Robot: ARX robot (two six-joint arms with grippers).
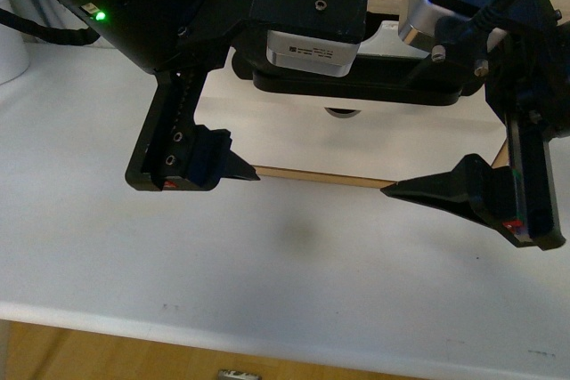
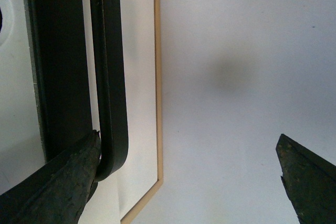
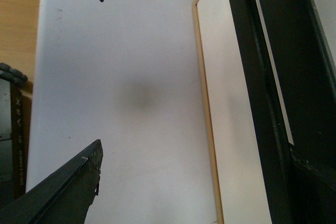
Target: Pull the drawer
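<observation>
The drawer's white front [image 1: 294, 141], edged in pale wood, faces me above the white tabletop. Its long black bar handle [image 1: 356, 91] runs across the front, partly hidden by both wrists. My left gripper [image 1: 233, 126] is open and straddles the handle's left end. In the left wrist view, one fingertip [image 2: 89, 153] touches the bend of the handle [image 2: 110, 77] and the other hangs over the table. My right gripper [image 1: 410, 135] is open at the handle's right end, with one fingertip [image 3: 92, 156] over the table and the handle [image 3: 257, 77] along its other side. Nothing is gripped.
The white tabletop [image 1: 267, 264] stretches out in front of the drawer, and its near edge [image 1: 178, 319] has wood below it. A white object [image 1: 9, 51] stands at the far left. The two arms crowd the space above the handle.
</observation>
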